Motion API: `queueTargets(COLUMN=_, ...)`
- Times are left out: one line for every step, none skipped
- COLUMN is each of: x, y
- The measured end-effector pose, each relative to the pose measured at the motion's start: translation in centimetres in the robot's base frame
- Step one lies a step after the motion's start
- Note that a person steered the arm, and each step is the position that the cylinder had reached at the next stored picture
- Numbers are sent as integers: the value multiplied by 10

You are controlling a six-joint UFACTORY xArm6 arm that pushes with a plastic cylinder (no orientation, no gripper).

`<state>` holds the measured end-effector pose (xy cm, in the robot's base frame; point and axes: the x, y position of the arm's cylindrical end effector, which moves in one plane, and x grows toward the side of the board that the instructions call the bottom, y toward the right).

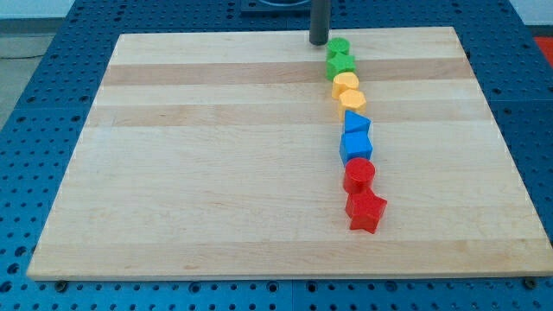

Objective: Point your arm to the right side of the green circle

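Red star (365,211) nearest bottom edge, foot of block column right of board centre. Wooden board (216,173) carries all. Above star: red cylinder (359,174), blue cube (355,145), blue triangle (356,122), two yellow blocks (348,88), green block (340,63), green circle (338,47) near top edge. My tip (319,41) just left of circle; right side unreached. No jaws fitted; rod only.

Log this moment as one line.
my tip: top edge, just left of green circle | blocks: one column | goal: right side not reached
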<state>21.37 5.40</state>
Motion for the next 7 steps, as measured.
queueTargets(x=-9, y=21)
queueTargets(x=-9, y=59)
queueTargets(x=0, y=82)
queueTargets(x=17, y=85)
queueTargets(x=38, y=85)
queueTargets(x=40, y=85)
queueTargets(x=40, y=84)
